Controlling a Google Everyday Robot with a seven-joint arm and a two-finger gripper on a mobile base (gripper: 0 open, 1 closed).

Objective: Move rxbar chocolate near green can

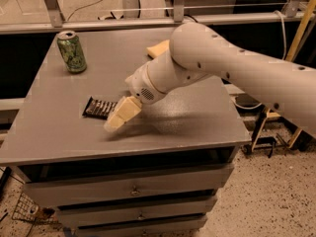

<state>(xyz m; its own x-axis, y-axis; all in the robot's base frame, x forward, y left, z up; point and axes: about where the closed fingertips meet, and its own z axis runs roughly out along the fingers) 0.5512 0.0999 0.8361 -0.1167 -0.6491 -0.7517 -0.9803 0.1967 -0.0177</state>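
Observation:
The rxbar chocolate [98,107], a flat black wrapper with pale lettering, lies on the grey table [59,137] near its front left. The green can [71,52] stands upright at the table's far left corner, well apart from the bar. My gripper [118,117] with cream-coloured fingers hangs low over the table just right of the bar, its tip pointing down and left and covering the bar's right end. The white arm reaches in from the right.
A yellow sponge [158,48] lies at the back of the table, partly hidden behind my arm. The table has drawers below its front edge [133,189]. A metal rail [98,23] runs behind the table. A wire basket [29,212] sits on the floor at left.

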